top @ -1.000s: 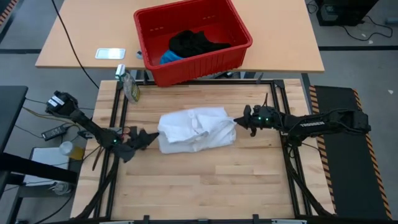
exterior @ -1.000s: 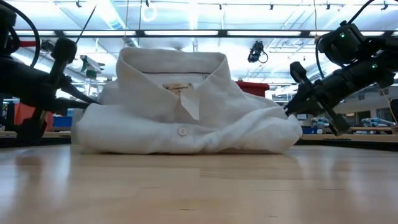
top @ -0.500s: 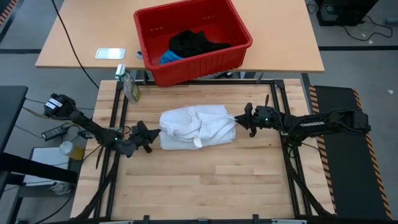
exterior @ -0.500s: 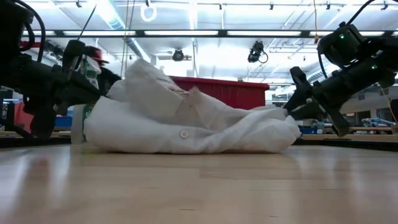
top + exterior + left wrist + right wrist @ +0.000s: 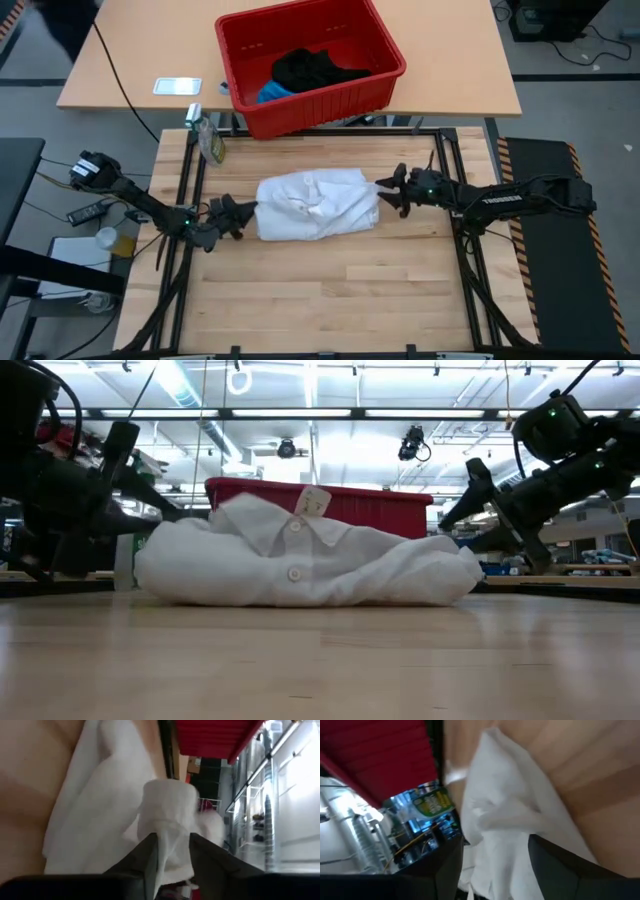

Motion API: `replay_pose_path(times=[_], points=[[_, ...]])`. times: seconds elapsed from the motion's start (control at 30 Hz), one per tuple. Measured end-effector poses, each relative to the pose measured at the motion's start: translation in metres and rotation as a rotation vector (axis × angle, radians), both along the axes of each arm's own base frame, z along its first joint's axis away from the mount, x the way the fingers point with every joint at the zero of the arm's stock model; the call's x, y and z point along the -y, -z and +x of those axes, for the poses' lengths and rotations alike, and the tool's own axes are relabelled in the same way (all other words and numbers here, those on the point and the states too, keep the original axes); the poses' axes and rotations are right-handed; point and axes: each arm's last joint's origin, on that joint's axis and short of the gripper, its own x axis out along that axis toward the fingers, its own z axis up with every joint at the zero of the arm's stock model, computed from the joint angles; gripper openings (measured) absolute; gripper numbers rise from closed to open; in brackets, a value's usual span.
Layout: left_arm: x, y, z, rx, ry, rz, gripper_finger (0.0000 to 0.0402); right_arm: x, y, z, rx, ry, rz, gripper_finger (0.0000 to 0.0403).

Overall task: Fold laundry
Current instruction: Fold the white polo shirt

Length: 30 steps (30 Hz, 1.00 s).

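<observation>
From above, you see the white shirt point(image 5: 317, 204) lying folded on the wooden table point(image 5: 320, 300), right between the left gripper point(image 5: 236, 216) and the right gripper point(image 5: 390, 190), with the red basket point(image 5: 380, 85) beyond them, holding black and blue clothes. From table height, the right gripper point(image 5: 470, 510) has its fingers spread apart just off the shirt's edge. In the wrist views, a bit of white cloth sits between the left gripper's parted fingers point(image 5: 145, 862), and the right gripper's wide-apart fingers point(image 5: 555, 865) have shirt between them too.
</observation>
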Motion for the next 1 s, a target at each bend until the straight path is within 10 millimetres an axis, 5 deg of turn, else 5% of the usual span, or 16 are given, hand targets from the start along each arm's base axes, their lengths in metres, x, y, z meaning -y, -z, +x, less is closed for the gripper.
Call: replay_pose_path(times=[0.3, 0.5, 0.77, 1.0], points=[[-0.001, -0.003, 0.0, -0.151, -0.038, 0.232, 0.0134, 0.0, 0.0, 0.0, -0.033, -0.024, -0.07, 0.0232], [0.006, -0.029, 0.016, -0.275, -0.029, 0.442, 0.0134, 0.003, -0.017, 0.012, -0.12, -0.073, -0.186, 0.0231], [0.012, -0.077, 0.044, -0.537, 0.013, 0.79, 0.0109, 0.01, -0.054, 0.025, -0.452, -0.151, -0.406, 0.0231], [-0.001, -0.093, 0.064, -0.79, 0.356, 0.884, 0.008, 0.019, -0.098, 0.037, -0.559, -0.227, -0.724, 0.0231]])
